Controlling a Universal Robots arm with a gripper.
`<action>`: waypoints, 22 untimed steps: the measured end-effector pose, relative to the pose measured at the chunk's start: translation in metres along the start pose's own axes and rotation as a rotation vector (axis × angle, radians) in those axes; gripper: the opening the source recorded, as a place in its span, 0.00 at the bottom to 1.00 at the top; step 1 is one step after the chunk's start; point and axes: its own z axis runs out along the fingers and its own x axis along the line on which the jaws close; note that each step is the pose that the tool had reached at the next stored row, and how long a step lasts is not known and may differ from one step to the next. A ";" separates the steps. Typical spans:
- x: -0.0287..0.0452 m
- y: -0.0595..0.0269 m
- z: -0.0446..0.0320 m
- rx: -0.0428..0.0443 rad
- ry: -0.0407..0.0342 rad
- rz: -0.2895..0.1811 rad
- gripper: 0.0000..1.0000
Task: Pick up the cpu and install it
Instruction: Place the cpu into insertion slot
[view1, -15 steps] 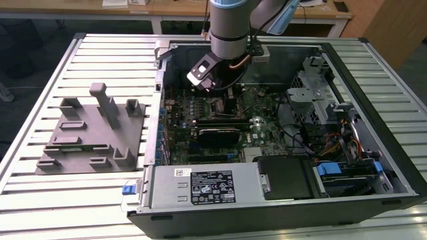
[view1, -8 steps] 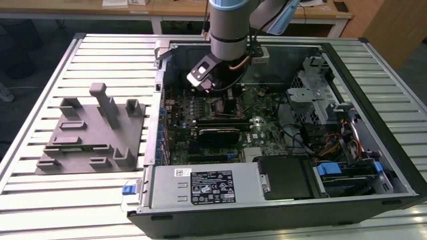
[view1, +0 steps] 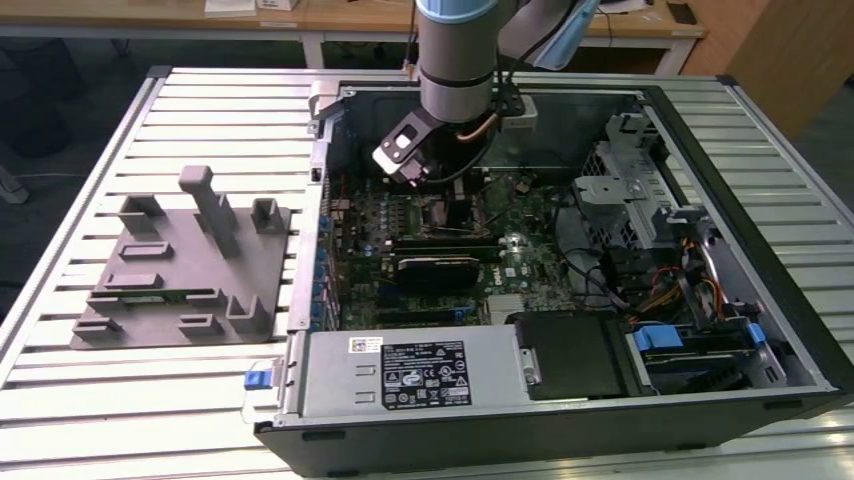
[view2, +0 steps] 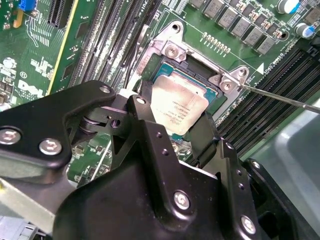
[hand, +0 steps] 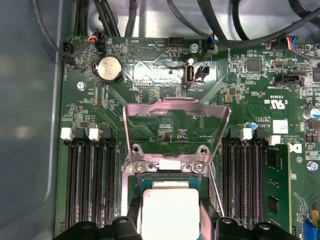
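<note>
The cpu (view2: 179, 106) is a small square chip with a silver top. It sits level within the dark socket frame (view2: 172, 51) on the green motherboard (hand: 240, 85). My gripper (view2: 175, 119) is shut on the cpu, with a black finger (view2: 141, 111) pressed against each of two opposite edges. In the first wrist view the cpu (hand: 170, 207) shows between the fingers (hand: 133, 216), and the socket's metal load plate (hand: 175, 107) stands raised open beyond it. In the exterior view my gripper (view1: 445, 190) reaches down into the open computer case (view1: 747, 330).
Memory slots (hand: 92, 185) flank the socket, and a green memory stick (hand: 275, 185) fills one. A thin socket lever (view2: 280, 97) juts out beside the frame. Cables (hand: 250, 30) run along the board's edge. A grey fixture (view1: 187, 260) lies at the exterior view's left.
</note>
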 end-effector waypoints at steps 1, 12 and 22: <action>0.0000 0.0000 0.0001 0.0001 -0.0002 0.001 0.54; 0.0001 -0.0001 0.0012 0.0000 -0.0001 0.002 0.54; 0.0001 -0.0001 0.0016 0.0000 -0.0002 0.002 0.54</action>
